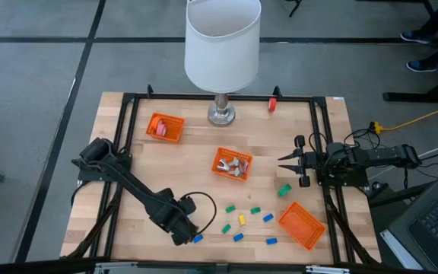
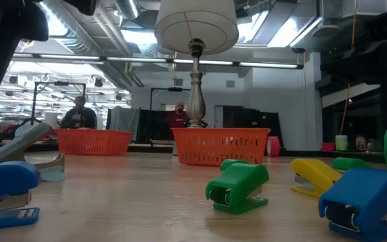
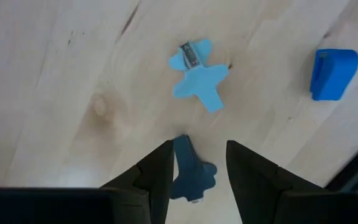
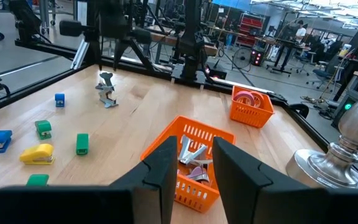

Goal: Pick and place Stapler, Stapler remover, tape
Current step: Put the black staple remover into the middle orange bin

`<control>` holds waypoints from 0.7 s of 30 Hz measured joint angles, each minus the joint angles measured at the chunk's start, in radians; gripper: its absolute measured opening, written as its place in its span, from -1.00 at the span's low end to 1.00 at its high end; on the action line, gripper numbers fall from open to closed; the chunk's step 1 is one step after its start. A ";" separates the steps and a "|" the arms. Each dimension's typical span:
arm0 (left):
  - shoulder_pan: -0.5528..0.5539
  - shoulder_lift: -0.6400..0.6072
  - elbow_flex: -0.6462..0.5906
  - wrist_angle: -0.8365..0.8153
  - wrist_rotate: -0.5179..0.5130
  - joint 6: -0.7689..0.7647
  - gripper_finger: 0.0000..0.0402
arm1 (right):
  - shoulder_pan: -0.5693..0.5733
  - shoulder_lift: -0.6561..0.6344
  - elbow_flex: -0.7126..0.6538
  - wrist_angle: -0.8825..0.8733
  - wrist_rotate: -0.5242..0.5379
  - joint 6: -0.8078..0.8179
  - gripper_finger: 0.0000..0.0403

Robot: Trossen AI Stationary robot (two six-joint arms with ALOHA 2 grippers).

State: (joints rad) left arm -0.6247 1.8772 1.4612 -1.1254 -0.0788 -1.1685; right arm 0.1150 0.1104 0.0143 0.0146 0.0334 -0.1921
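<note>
My left gripper point(image 1: 185, 234) point(image 3: 199, 148) points down near the table's near edge, open, over a dark blue stapler remover point(image 3: 189, 171) that shows between its fingers. Whether a finger touches it I cannot tell. A light blue stapler remover point(image 3: 197, 74) point(image 1: 198, 238) lies flat just beyond. Small blue, green and yellow staplers point(image 1: 242, 219) point(image 2: 239, 188) lie scattered at the near middle. Pink tape rolls point(image 4: 248, 98) sit in the far-left orange basket point(image 1: 163, 127). My right gripper point(image 1: 282, 160) point(image 4: 194, 140) waits level at the right edge, its fingers a little apart and empty.
A middle orange basket point(image 1: 233, 164) holds pale silvery pieces. A third orange basket point(image 1: 301, 226) lies askew at the near right. A lamp with a white shade point(image 1: 222, 42) stands at the far middle. A small red piece point(image 1: 272, 104) sits at the far edge.
</note>
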 joint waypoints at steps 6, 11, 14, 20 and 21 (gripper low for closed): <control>0.008 0.004 -0.036 0.010 0.014 -0.022 -0.16 | 0.000 0.000 0.000 0.000 0.000 0.000 -0.47; 0.008 0.005 -0.149 0.074 0.116 -0.033 -0.02 | 0.000 0.000 0.000 0.000 0.000 0.000 -0.47; 0.008 0.005 -0.192 0.170 0.124 -0.025 0.06 | 0.000 0.000 0.000 0.000 0.000 0.000 -0.47; 0.008 0.005 -0.259 0.237 0.171 -0.044 0.11 | 0.000 0.000 0.000 0.000 0.000 0.000 -0.47; 0.008 0.005 -0.272 0.236 0.186 -0.054 0.11 | 0.000 0.000 0.000 0.000 0.000 0.000 -0.47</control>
State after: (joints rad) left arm -0.6165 1.8820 1.1896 -0.8898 0.1068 -1.2224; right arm 0.1152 0.1104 0.0143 0.0145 0.0334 -0.1921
